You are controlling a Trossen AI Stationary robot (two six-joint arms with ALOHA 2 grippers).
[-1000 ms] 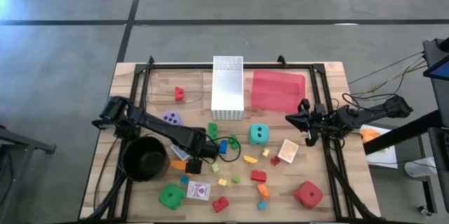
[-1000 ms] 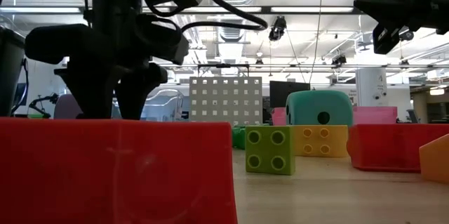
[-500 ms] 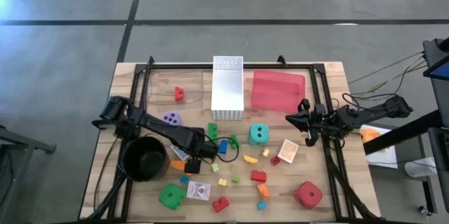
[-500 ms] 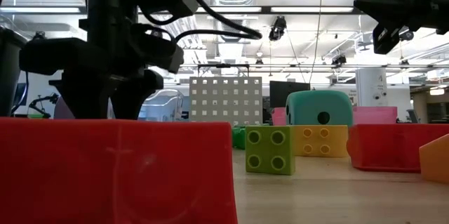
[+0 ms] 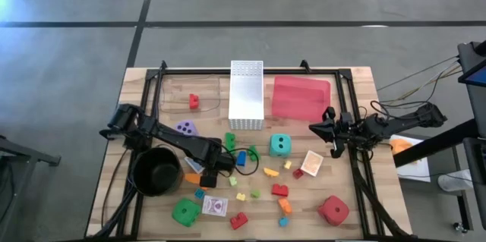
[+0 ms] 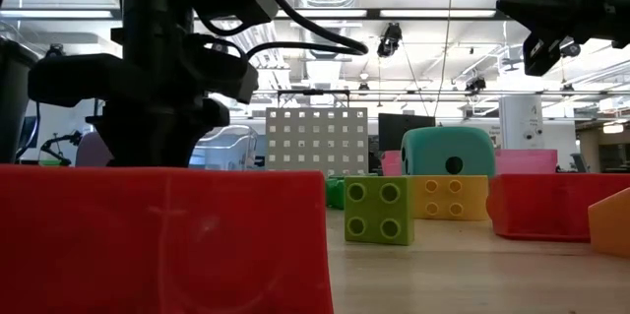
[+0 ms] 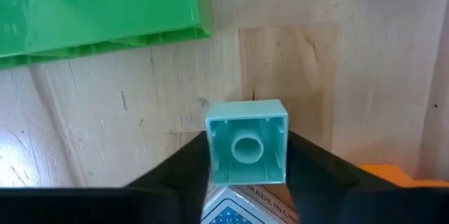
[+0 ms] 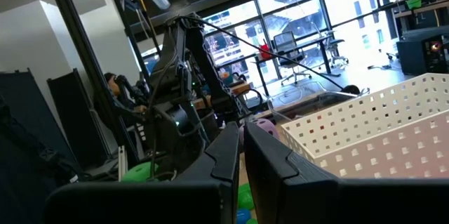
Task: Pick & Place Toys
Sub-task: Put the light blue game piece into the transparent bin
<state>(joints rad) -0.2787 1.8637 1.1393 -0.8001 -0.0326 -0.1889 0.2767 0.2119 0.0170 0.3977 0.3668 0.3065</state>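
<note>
Gripping a small teal brick (image 7: 247,150) between its two dark fingers (image 7: 181,170), the left tool (image 5: 205,182) sits low over the worktop (image 5: 357,83), its jaws closed only as far as the brick's sides. In the high view this tool is at about 8 o'clock from the worktop's middle, among the scattered toys. Just beside the held brick, a card pack (image 7: 242,208) lies partly under it, an orange piece (image 7: 396,174) shows at one side, and a large green block (image 7: 98,10) lies a little farther off.

Outward from there, the round black pot (image 5: 156,170) stands at 9 o'clock of the left tool, a green die (image 5: 184,212) at 7 o'clock, and a purple die (image 5: 185,128) at 11 o'clock. The teal die (image 5: 280,145) sits near the centre, the red die (image 5: 332,209) at 5 o'clock of the worktop.

The right tool (image 5: 325,130) hovers at the worktop's 3 o'clock edge, its fingers (image 8: 224,157) nearly together, holding nothing. The white basket (image 5: 246,95) and red tray (image 5: 301,96) stand at 12 o'clock.
</note>
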